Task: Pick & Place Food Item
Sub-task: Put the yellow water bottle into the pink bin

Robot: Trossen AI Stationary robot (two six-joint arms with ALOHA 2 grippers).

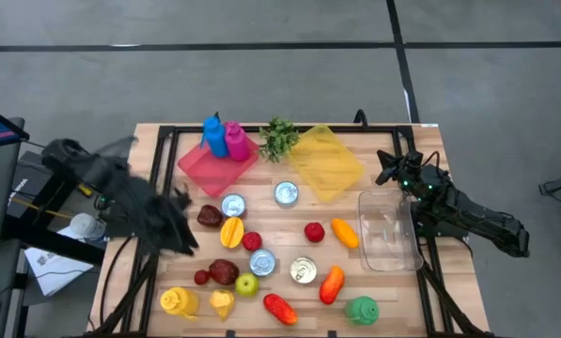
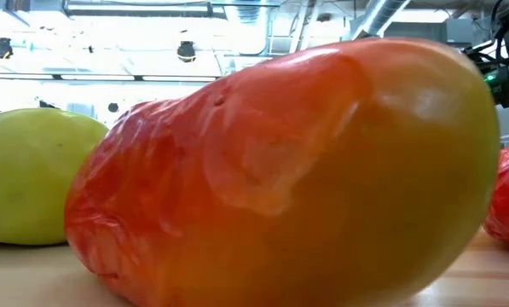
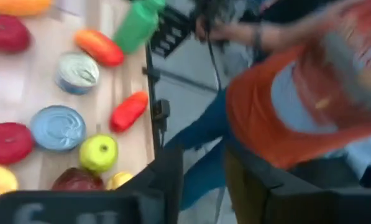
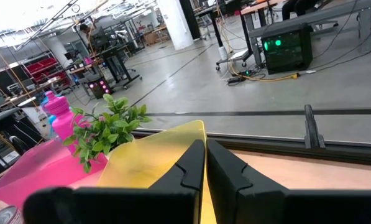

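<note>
My left gripper (image 1: 181, 199) hovers blurred at the table's left edge, beside the dark red fruit (image 1: 210, 215), my target probably the yellow bottle; jaws' state unclear, nothing held. My right gripper (image 4: 205, 163) waits closed near the clear bin (image 1: 390, 231).

Grey concrete floor (image 4: 191, 78), dark seam lines, distant workbenches (image 4: 114, 53), perhaps ceiling strip lights (image 2: 135, 8)

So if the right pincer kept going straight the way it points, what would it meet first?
Probably the yellow tray: the shut right pincer points right at its near edge, with the green plant and pink tray off to one side. Depth is hard to judge.
</note>
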